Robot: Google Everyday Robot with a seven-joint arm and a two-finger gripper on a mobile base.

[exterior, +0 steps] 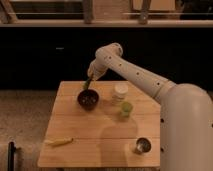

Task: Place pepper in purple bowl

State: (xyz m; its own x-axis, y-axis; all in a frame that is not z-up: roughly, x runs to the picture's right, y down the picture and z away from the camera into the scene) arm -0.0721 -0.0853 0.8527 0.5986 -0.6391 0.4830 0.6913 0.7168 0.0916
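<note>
One table (105,142) carries one purple bowl (88,99), one white container (119,92), one light-green cup (126,109), one metal cup (142,145) and one long pale-yellow thing (59,142). One pepper (87,83) hangs at the one pincer (90,78), above the bowl's far rim. One arm (135,75) reaches over.

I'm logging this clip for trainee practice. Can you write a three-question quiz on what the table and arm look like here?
1. True or false: the pepper already lies inside the purple bowl.
2. The gripper is: A) above the bowl's far rim, B) over the metal cup, C) beside the yellow thing.
3. Fill in: the light-green cup stands in front of the white ____.

Key: 1 false; 2 A; 3 container.
</note>
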